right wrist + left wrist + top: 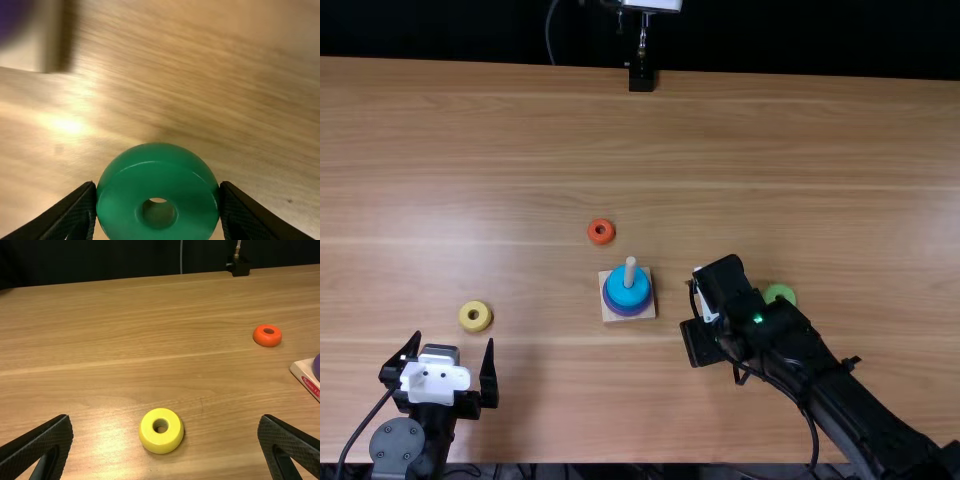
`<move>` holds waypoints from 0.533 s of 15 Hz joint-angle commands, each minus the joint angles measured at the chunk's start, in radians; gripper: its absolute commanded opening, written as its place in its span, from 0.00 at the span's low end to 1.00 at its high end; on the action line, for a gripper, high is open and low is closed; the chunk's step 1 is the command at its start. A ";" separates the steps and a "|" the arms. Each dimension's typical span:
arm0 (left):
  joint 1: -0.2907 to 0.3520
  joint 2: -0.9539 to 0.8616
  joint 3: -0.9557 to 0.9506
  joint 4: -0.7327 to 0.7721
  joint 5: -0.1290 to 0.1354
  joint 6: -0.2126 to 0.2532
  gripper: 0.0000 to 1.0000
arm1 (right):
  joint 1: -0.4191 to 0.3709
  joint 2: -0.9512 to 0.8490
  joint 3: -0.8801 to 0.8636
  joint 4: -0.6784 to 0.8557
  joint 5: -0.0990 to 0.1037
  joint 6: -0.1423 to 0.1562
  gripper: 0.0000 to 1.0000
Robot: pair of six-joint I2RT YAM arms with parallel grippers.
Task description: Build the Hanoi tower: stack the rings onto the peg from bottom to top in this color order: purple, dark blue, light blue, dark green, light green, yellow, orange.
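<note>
In the top view, the left gripper (454, 341) is held jaws apart at lower left, aimed up the frame; right of the central peg (630, 271), the dark green ring (158, 177) is clamped by the right gripper (703, 343), its arm slanted from lower right.

Robotics lab or similar test station, judging by black left robot arm (410, 440) and right robot arm (800, 355) sharing one light brown wooden tabletop (770, 150), black mount (641, 80) with metal post (643, 38) at far edge, hanging cable (548, 35), plain dark background (440, 30).
</note>
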 commanded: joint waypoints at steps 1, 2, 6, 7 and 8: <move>-0.002 -0.012 -0.105 -0.084 -0.004 0.014 1.00 | 0.018 -0.034 0.088 -0.045 0.008 0.011 0.00; -0.002 -0.012 -0.105 -0.084 -0.004 0.014 1.00 | 0.029 -0.036 0.135 -0.110 0.008 0.011 0.00; -0.002 -0.012 -0.105 -0.084 -0.004 0.014 1.00 | 0.075 -0.029 0.327 -0.270 0.008 0.007 0.00; -0.002 -0.012 -0.105 -0.084 -0.004 0.014 1.00 | 0.081 -0.025 0.382 -0.321 0.008 0.007 0.00; -0.002 -0.012 -0.105 -0.084 -0.004 0.014 1.00 | 0.089 -0.016 0.437 -0.362 0.008 0.007 0.00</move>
